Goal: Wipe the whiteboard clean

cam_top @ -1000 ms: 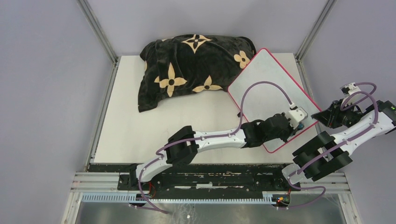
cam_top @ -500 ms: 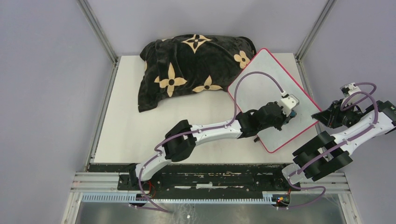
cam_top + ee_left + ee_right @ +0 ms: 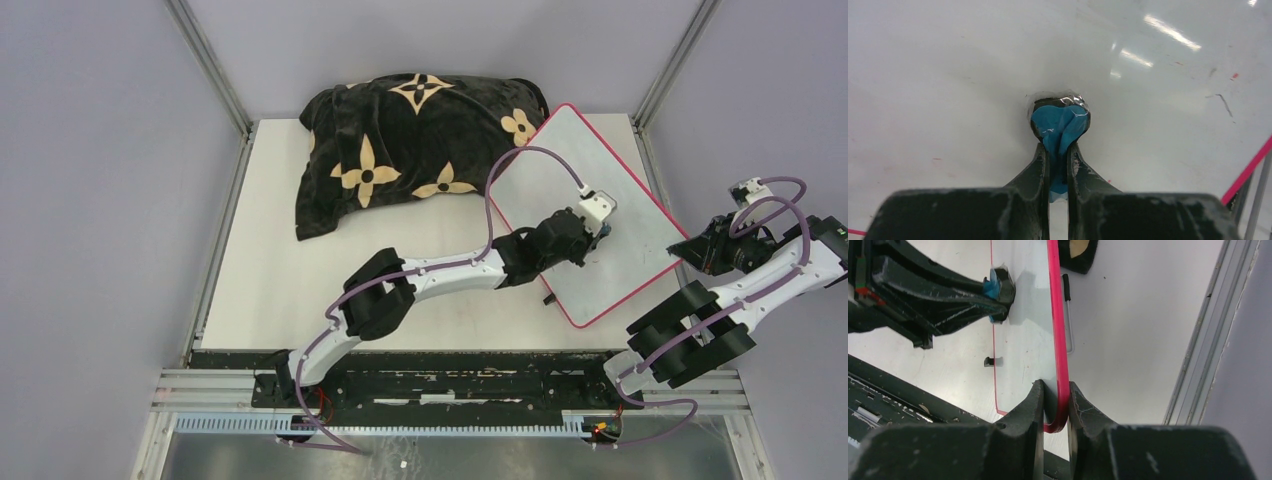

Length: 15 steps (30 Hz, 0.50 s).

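Note:
The whiteboard (image 3: 560,180), white with a red-pink rim, lies tilted at the table's right side. My left gripper (image 3: 597,232) is shut on a small blue eraser (image 3: 1060,125) and presses it on the board's surface (image 3: 948,75) near its middle. Only faint specks and a thin dark mark (image 3: 1224,104) show on the board. My right gripper (image 3: 1056,390) is shut on the board's rim (image 3: 1057,315) at its right corner; it sits at the right edge in the top view (image 3: 690,250). The eraser also shows in the right wrist view (image 3: 993,287).
A black pillow with tan flowers (image 3: 410,140) lies at the back, touching the board's far left edge. A small dark object (image 3: 549,298) lies on the table by the board's near edge. A metal frame rail (image 3: 1208,330) runs along the table's right side.
My left gripper has slid the eraser across the board, from its near right corner up and leftward toward the middle. My right gripper has stayed clamped on the rim.

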Each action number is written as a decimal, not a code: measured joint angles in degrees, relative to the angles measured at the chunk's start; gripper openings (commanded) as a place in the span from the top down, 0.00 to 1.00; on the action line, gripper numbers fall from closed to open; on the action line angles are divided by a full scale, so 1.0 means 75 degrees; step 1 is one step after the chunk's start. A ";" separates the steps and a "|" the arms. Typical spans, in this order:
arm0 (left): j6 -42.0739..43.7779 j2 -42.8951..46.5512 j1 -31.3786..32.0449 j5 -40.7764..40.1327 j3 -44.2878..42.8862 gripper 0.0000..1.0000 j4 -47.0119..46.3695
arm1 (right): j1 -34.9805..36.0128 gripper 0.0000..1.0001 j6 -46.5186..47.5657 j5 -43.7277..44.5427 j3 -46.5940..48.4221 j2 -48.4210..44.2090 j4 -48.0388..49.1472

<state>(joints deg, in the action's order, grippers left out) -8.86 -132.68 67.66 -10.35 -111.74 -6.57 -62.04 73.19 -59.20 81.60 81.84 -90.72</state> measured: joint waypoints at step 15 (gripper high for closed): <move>-0.0437 -0.0003 0.1323 0.0195 0.0061 0.97 -0.0117 | -0.0015 0.99 0.0003 0.0015 0.0000 -0.0003 -0.0090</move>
<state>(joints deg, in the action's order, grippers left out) -12.14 -132.70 77.58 -8.88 -111.28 -7.44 -62.15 73.21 -59.09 81.60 81.82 -91.39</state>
